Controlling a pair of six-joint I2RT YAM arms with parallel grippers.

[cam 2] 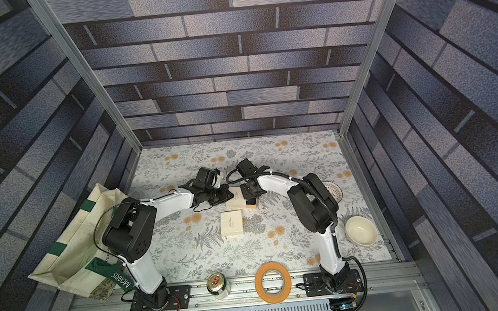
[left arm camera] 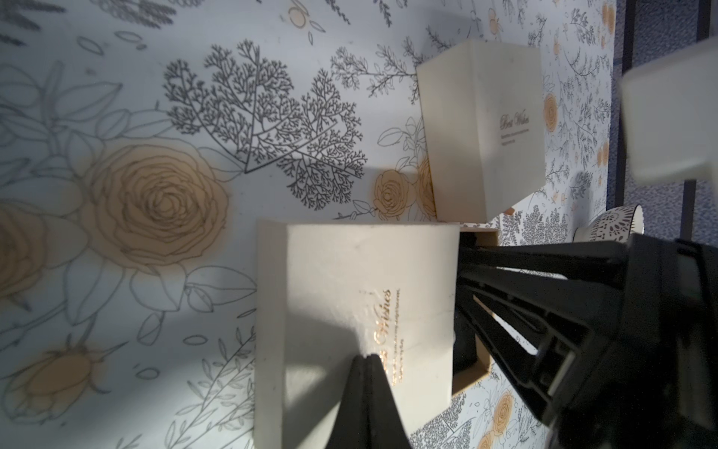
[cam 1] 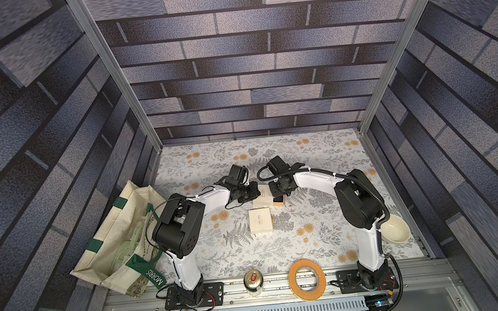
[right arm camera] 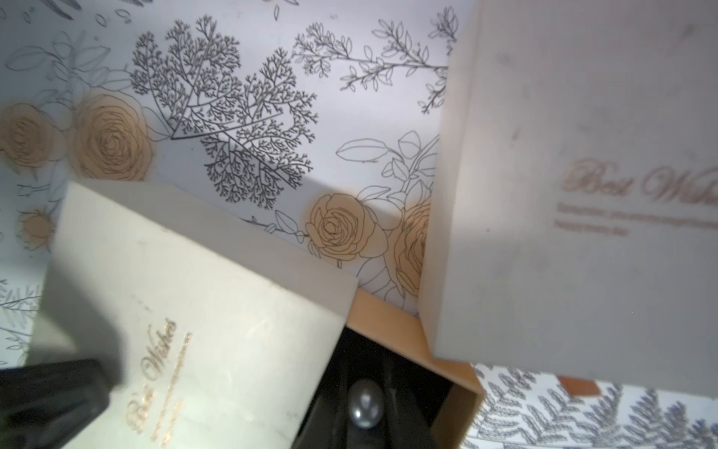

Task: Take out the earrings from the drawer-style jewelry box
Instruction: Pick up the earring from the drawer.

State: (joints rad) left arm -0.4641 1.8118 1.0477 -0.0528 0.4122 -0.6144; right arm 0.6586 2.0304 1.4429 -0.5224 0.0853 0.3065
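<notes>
A cream jewelry box (cam 1: 264,195) (cam 2: 235,201) lies mid-table with its tan drawer (cam 1: 278,203) (right arm camera: 388,315) pulled out to the right. My left gripper (left arm camera: 367,359) (cam 1: 255,192) is shut, its tips pressing down on the box's lid (left arm camera: 349,291). My right gripper (right arm camera: 365,373) (cam 1: 282,195) reaches into the drawer. A small round grey pearl earring (right arm camera: 365,404) sits pinched between its dark fingers. Tiny glinting specks, another of the earrings (cam 1: 291,208), lie on the cloth just right of the drawer. A second closed cream box (cam 1: 260,220) (left arm camera: 485,136) sits nearer the front.
A canvas tote bag (cam 1: 116,235) slumps at the left edge. A drink can (cam 1: 253,282) and a tape roll (cam 1: 307,279) stand on the front rail. A cream bowl (cam 1: 396,232) sits at the right, with a patterned bowl (cam 2: 332,192) behind the right arm.
</notes>
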